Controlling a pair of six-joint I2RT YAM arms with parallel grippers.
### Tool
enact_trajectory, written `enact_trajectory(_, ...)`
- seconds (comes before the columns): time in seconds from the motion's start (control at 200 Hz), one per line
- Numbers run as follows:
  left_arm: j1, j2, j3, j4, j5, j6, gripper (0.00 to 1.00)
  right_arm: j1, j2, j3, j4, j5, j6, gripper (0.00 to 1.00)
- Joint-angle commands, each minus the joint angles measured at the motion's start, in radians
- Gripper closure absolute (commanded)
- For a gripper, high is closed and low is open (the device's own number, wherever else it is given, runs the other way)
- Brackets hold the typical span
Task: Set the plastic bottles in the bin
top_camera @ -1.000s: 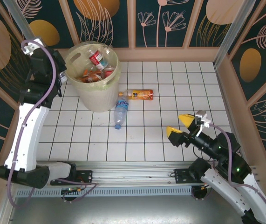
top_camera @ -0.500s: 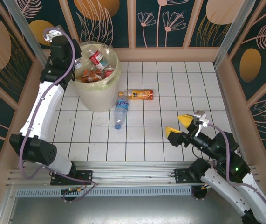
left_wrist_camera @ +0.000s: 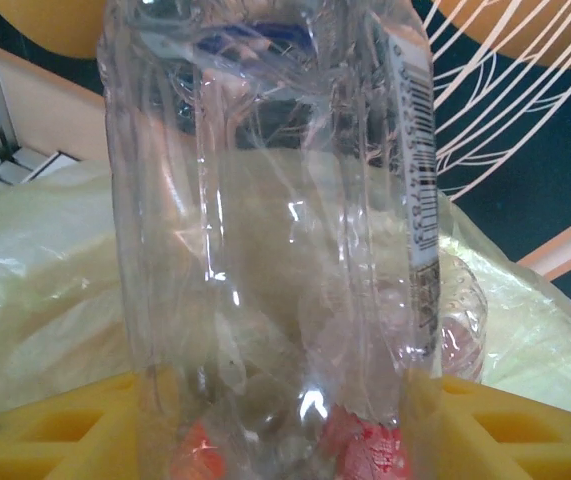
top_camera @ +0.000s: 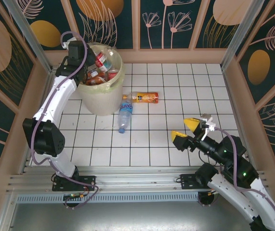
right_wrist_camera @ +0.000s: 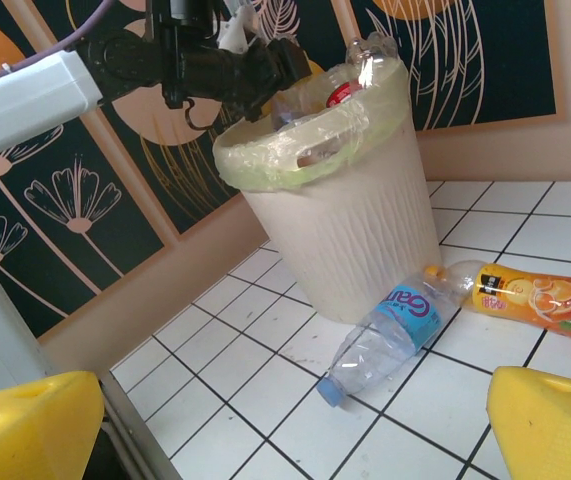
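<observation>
Left gripper (left_wrist_camera: 275, 430): over the left rim of the bin (top_camera: 102, 100) – its yellow fingers (left_wrist_camera: 55, 430) pinch a clear bottle (left_wrist_camera: 265, 200), one on each side.
Clear bottle: upright in the left wrist view, with a barcode strip down its right side and the bin's liner (left_wrist_camera: 55, 290) behind it.
Bin: at the far left of the tiled table (top_camera: 176, 86), with several bottles piled inside, one of them the red-label bottle (top_camera: 100, 60).
Orange bottle (top_camera: 144, 97): lying on the tiles just right of the bin.
Blue-label bottle (top_camera: 124, 113): lying at the bin's foot, next to the orange bottle's cap end.
Right gripper (top_camera: 185, 129): spread wide, holding nothing – near side of the table, well apart from both loose bottles.
</observation>
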Motion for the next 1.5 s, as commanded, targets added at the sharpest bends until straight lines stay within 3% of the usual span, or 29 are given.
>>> enact_trajectory(0.0, 0.007, 0.03, 0.014, -0.019, 0.038, -0.033, 0.38, 0.008, 0.004, -0.006, 0.0, 0.002, 0.011, 0.01)
enact_trajectory(0.345, 0.007, 0.033, 0.039, -0.079, 0.027, -0.016, 0.27, 0.008, 0.008, -0.009, 0.006, -0.015, 0.011, 0.01)
enact_trajectory(0.475, 0.008, 0.029, 0.084, -0.105, 0.031, -0.006, 0.2, 0.008, 0.011, -0.009, 0.004, -0.017, 0.01, 0.01)
enact_trajectory(0.716, 0.008, 0.007, 0.189, -0.165, 0.006, 0.02, 0.15, 0.007, 0.015, -0.008, 0.001, -0.016, 0.009, 0.01)
enact_trajectory(0.941, 0.006, -0.115, 0.189, -0.188, -0.069, 0.154, 0.01, 0.009, 0.015, -0.009, 0.006, 0.001, 0.026, 0.01)
enact_trajectory(1.096, 0.006, -0.272, 0.042, -0.169, 0.079, 0.253, 0.01, 0.008, 0.05, 0.001, -0.009, 0.077, 0.063, 0.01)
enact_trajectory(1.326, -0.003, -0.548, -0.261, -0.134, 0.376, 0.255, 0.01, 0.008, 0.202, 0.007, -0.008, 0.172, 0.109, 0.01)
enact_trajectory(1.431, -0.013, -0.66, -0.411, -0.104, 0.562, 0.239, 0.01, 0.009, 0.308, 0.02, 0.019, 0.185, 0.135, 0.01)
enact_trajectory(1.491, -0.017, -0.722, -0.513, -0.057, 0.736, 0.227, 0.01, 0.009, 0.372, 0.03, 0.033, 0.212, 0.17, 0.02)
